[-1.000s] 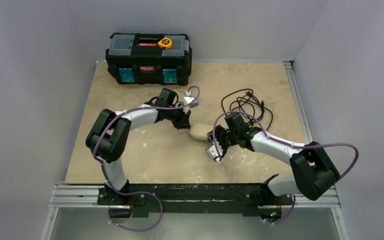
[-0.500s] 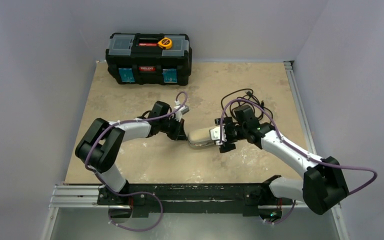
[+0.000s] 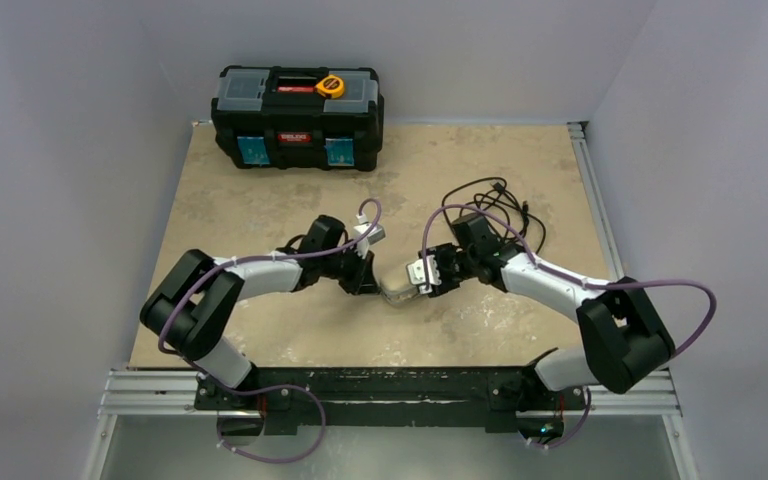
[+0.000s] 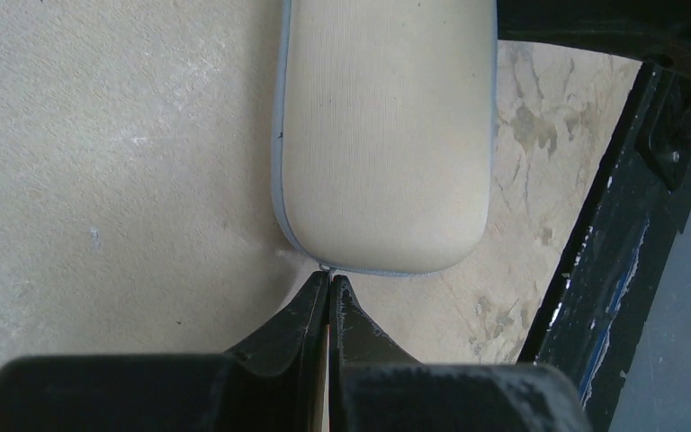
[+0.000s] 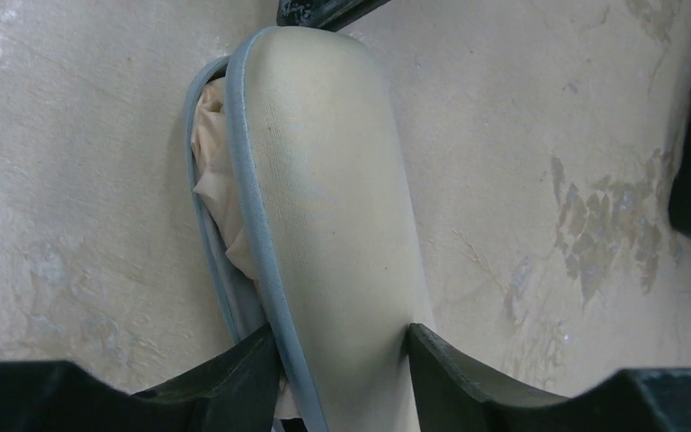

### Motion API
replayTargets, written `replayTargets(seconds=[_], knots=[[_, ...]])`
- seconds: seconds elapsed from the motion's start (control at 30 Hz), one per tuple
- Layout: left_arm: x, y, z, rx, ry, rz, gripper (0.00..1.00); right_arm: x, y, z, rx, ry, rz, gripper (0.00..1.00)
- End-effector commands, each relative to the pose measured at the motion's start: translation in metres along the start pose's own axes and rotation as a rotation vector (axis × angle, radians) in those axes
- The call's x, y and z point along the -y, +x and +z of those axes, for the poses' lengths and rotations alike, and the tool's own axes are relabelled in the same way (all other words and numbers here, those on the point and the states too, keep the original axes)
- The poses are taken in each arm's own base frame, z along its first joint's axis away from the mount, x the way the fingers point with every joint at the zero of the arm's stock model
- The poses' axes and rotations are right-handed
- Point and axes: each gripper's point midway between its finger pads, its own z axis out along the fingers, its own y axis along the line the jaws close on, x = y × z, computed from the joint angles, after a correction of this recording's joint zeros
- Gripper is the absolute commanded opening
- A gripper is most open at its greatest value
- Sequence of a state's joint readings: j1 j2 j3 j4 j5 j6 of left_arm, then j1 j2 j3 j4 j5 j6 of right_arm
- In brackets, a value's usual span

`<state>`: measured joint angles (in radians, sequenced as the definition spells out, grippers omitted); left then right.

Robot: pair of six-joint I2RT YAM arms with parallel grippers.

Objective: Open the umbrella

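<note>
1. left arm [image 3: 260,270] stretched out low toward the right, elbow back by the left edge of the table [image 3: 520,160].
2. left gripper [image 4: 328,281] pinched all the way closed, tips together.
3. right arm [image 3: 550,282] reaches left, wrist low, facing the other one.
4. right gripper [image 5: 342,351] has one finger pressed on each side of the umbrella [image 5: 324,180].

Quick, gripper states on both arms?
Left gripper: shut, tips at the end of the umbrella case.
Right gripper: closed on the umbrella case.
</note>
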<state>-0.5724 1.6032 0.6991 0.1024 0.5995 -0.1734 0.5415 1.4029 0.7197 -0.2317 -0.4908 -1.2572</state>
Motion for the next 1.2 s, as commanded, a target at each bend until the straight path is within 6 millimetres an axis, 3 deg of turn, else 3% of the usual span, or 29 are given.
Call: replayTargets(seconds=[0.0,0.07,0.2,0.5,0.73,0.83,0.9,1.0,1.07,1.17], knots=[[0.012,-0.016,-0.013,0.067,0.049,0.118,0.0,-0.02,0.02,0.006,-0.028,-0.052,-0.135,0.43],[0.011,-0.018,-0.016,0.078,0.051,0.186,0.0,-0.024,0.027,0.005,-0.026,-0.058,-0.239,0.36],[0.013,-0.023,-0.017,0.109,0.076,0.384,0.0,-0.046,0.038,0.002,0.007,-0.062,-0.423,0.33],[0.001,-0.057,0.003,0.177,0.071,0.735,0.0,-0.065,0.026,0.009,0.129,-0.122,-0.599,0.27],[0.01,-0.067,0.013,0.197,0.113,0.86,0.0,-0.053,0.024,0.015,0.155,-0.121,-0.633,0.27],[0.004,-0.088,0.022,0.224,0.038,0.765,0.0,-0.05,0.022,0.015,0.164,-0.127,-0.648,0.27],[-0.021,-0.12,0.021,0.255,-0.086,0.567,0.0,-0.044,0.02,0.015,0.165,-0.12,-0.636,0.27],[-0.054,-0.149,0.01,0.298,-0.173,0.345,0.0,-0.036,0.018,0.015,0.162,-0.104,-0.599,0.27],[-0.068,-0.159,-0.002,0.319,-0.228,0.302,0.0,-0.028,0.015,0.015,0.168,-0.093,-0.559,0.27],[-0.065,-0.16,-0.02,0.313,-0.238,0.38,0.15,-0.015,0.007,0.016,0.188,-0.078,-0.499,0.29]])
